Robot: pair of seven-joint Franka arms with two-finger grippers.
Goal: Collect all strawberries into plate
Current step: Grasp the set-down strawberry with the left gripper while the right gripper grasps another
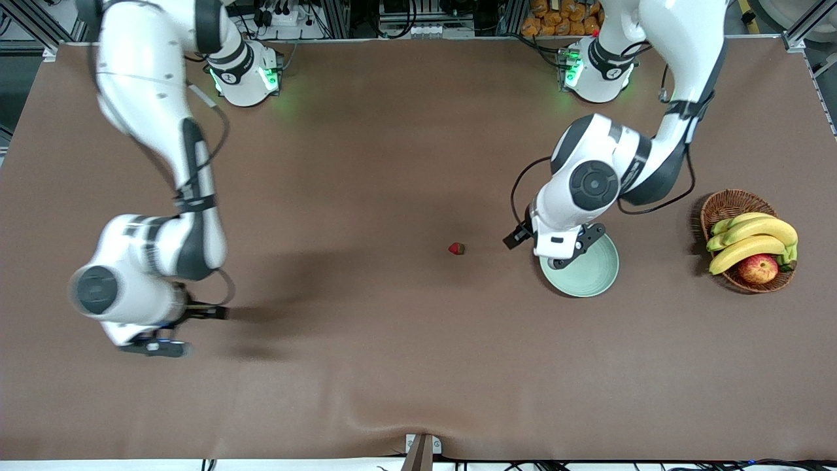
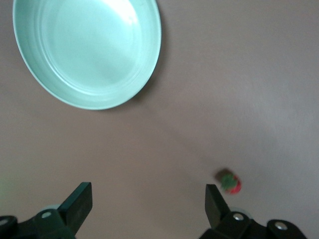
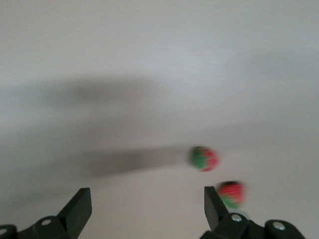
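Observation:
The pale green plate (image 1: 588, 278) lies toward the left arm's end of the table and is empty in the left wrist view (image 2: 87, 50). My left gripper (image 1: 566, 252) hangs open over the plate's rim, nothing between its fingers (image 2: 148, 200). One strawberry (image 1: 456, 248) lies on the brown cloth beside the plate, toward the table's middle, and shows by one finger in the left wrist view (image 2: 231, 182). My right gripper (image 1: 155, 344) is open over the cloth at the right arm's end (image 3: 148, 200). Below it lie two more strawberries (image 3: 204, 158) (image 3: 233, 193), hidden in the front view.
A brown wicker basket (image 1: 722, 206) with bananas (image 1: 752, 239) and an apple (image 1: 758, 268) stands beside the plate, at the left arm's end of the table. A fold in the cloth (image 1: 366, 418) runs along the edge nearest the front camera.

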